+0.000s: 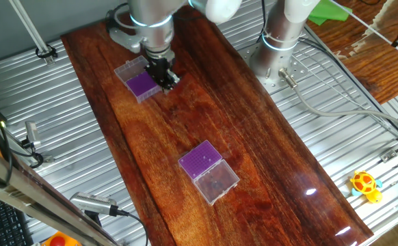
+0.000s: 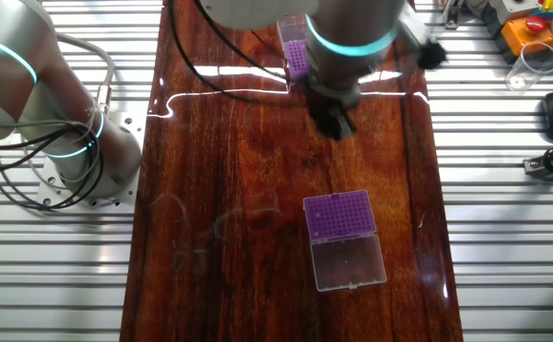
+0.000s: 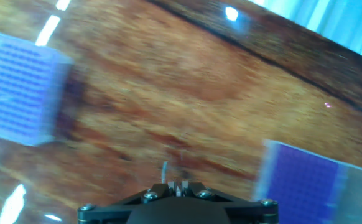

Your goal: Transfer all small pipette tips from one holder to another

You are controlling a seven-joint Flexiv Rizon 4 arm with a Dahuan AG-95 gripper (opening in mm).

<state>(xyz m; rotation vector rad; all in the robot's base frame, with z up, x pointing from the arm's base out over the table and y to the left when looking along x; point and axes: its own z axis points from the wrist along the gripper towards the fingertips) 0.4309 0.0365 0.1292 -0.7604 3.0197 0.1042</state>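
No brand, label or writing can be read on anything in these pictures. On the dark wooden board (image 1: 219,130) sit two clear plastic tip boxes with purple racks, well apart from each other. One box (image 1: 140,80) lies near the base end of the board, and the gripper (image 1: 163,75) hangs over bare wood beside it; the other box (image 1: 208,171) lies open farther along the board, its clear lid (image 2: 350,260) folded flat beside the purple rack (image 2: 339,215). In the other fixed view the arm's body covers most of the first box, so only a purple corner (image 2: 296,55) shows behind it, while the dark fingers (image 2: 338,119) hang over bare wood. The hand view is blurred: it shows one purple grid at the left edge (image 3: 19,93) and another at the lower right (image 3: 302,177), with a thin pale sliver (image 3: 165,172) standing up at the fingertips, too small and smeared to identify. How far the jaws are apart cannot be told from any view. A yellow toy (image 1: 365,184) lies on the metal table beside the board.
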